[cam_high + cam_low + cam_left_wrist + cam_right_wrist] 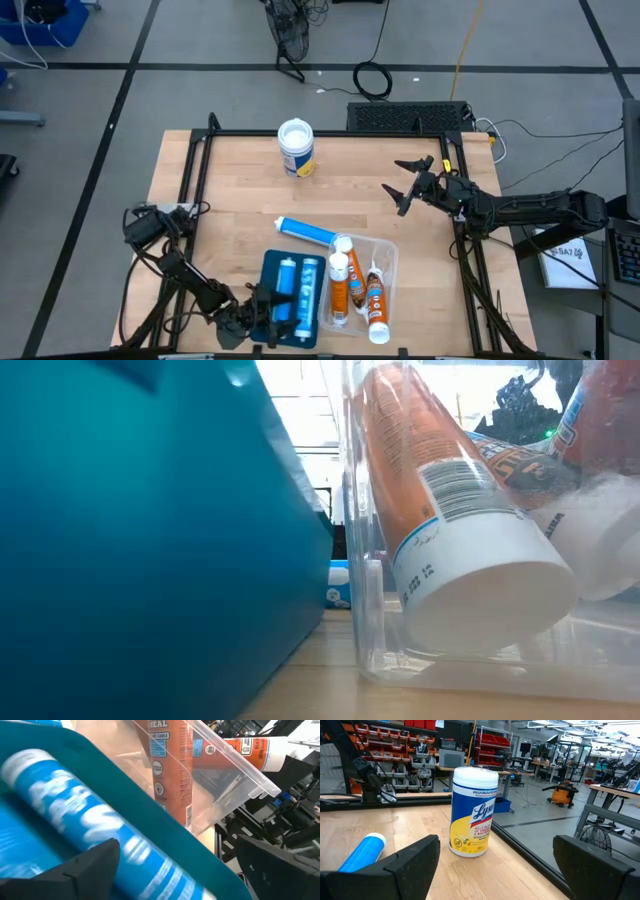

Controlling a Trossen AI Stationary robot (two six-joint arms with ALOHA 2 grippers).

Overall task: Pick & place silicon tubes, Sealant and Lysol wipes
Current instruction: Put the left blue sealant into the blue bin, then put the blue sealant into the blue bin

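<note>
The left claw (283, 312) hangs spread over the blue tray (268, 270), a blue tube (75, 820) lying free between its fingers: placing looks done. The right claw (418, 180), spread and empty, faces the upright Lysol wipes (473, 812) beyond the tray, likely next; that calls for closing in squarely around the canister.

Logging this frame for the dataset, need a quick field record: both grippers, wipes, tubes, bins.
left gripper: open, over the blue bin at the table's near edge, a blue tube between its fingers
right gripper: open, holds nothing, on the right side of the table, facing the Lysol wipes
Lysol wipes: upright at the far edge of the table, lid on
loose blue tube: lying on the table, beyond the bins
clear bin: right of the blue bin, holds orange tubes
</note>
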